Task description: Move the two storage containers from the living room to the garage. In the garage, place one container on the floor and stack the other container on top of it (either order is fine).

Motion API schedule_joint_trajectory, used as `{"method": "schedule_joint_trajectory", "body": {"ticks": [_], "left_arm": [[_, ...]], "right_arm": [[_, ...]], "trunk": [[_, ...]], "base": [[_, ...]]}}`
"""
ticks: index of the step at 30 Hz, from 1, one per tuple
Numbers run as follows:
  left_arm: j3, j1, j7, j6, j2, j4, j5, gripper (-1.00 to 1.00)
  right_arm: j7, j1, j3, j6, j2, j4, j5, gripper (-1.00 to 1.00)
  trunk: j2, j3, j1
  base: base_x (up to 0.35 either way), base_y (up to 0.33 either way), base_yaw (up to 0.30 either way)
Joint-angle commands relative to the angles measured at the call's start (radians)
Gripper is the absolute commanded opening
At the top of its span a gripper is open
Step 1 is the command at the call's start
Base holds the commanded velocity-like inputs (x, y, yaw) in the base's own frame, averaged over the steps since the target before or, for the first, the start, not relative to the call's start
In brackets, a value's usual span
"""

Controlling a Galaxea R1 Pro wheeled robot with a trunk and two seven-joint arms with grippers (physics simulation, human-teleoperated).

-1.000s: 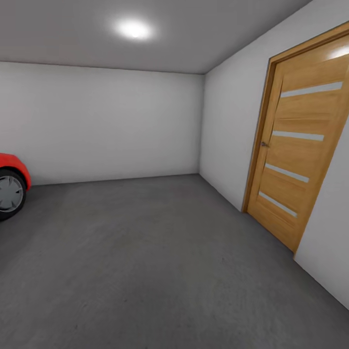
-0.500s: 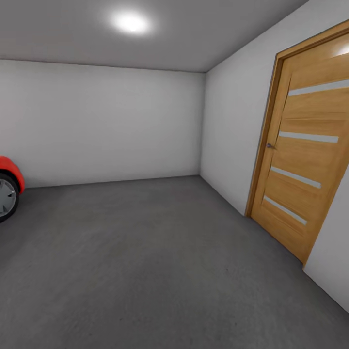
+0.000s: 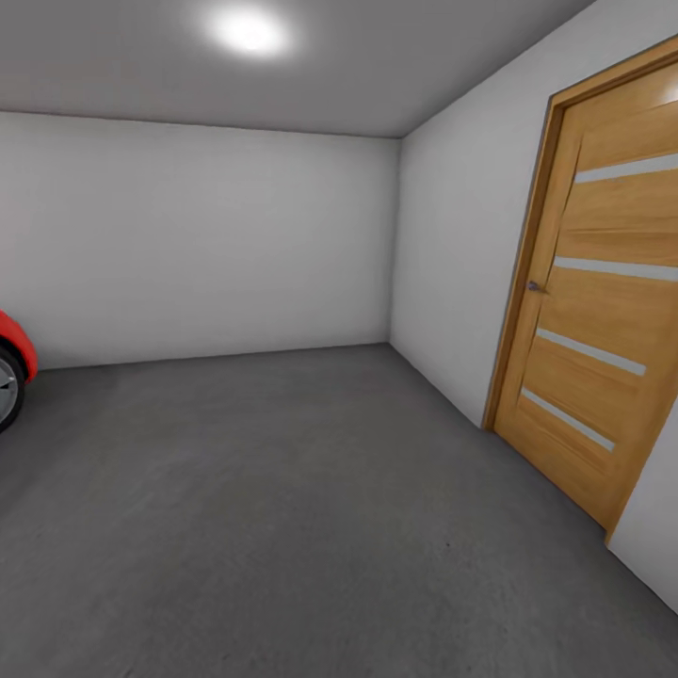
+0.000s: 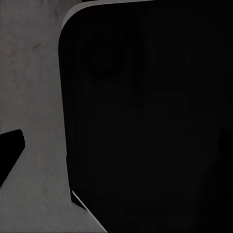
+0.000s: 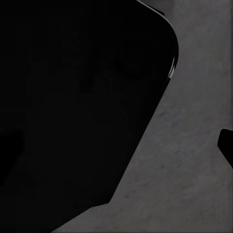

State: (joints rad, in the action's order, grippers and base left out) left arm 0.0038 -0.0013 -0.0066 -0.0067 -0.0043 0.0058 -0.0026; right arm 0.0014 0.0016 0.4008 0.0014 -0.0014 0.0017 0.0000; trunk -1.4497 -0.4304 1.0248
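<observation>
I am in the garage, a bare room with grey-white walls (image 3: 207,235) and a dark grey concrete floor (image 3: 282,499). The storage containers are out of view. In the left wrist view my left gripper (image 4: 116,143) hangs over the floor (image 4: 34,73) and a large black rounded body (image 4: 145,116); its fingers sit far apart at the picture's edges with nothing between them. My right gripper (image 5: 116,143) stands the same way, one dark fingertip (image 5: 226,143) over the grey floor (image 5: 184,174).
A wooden door (image 3: 603,320) with pale horizontal strips stands shut in the right wall. The nose and wheel of a red car (image 3: 11,363) show at the left edge. Open floor stretches ahead to the back wall.
The whole head view has shifted: the car has slid further off the left edge and the door sits further right and larger. The camera has moved forward; nothing in the room has moved.
</observation>
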Motion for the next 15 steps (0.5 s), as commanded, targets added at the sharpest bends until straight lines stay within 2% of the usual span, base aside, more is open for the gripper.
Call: {"method": "schedule_joint_trajectory", "body": {"ticks": [1,15], "left_arm": [[-0.001,0.0,-0.001,-0.001,0.0,0.0,-0.001,1.0],[-0.006,0.0,-0.001,-0.001,0.001,-0.001,-0.008,1.0]], "right_arm": [[0.0,0.0,0.004,0.0,0.0,0.0,0.0,1.0],[0.0,0.0,0.004,0.0,0.0,0.0,0.0,1.0]], "trunk": [[0.0,0.0,0.0],[0.0,0.0,0.0]], "base": [[0.046,0.0,0.0],[0.007,0.0,0.0]]}}
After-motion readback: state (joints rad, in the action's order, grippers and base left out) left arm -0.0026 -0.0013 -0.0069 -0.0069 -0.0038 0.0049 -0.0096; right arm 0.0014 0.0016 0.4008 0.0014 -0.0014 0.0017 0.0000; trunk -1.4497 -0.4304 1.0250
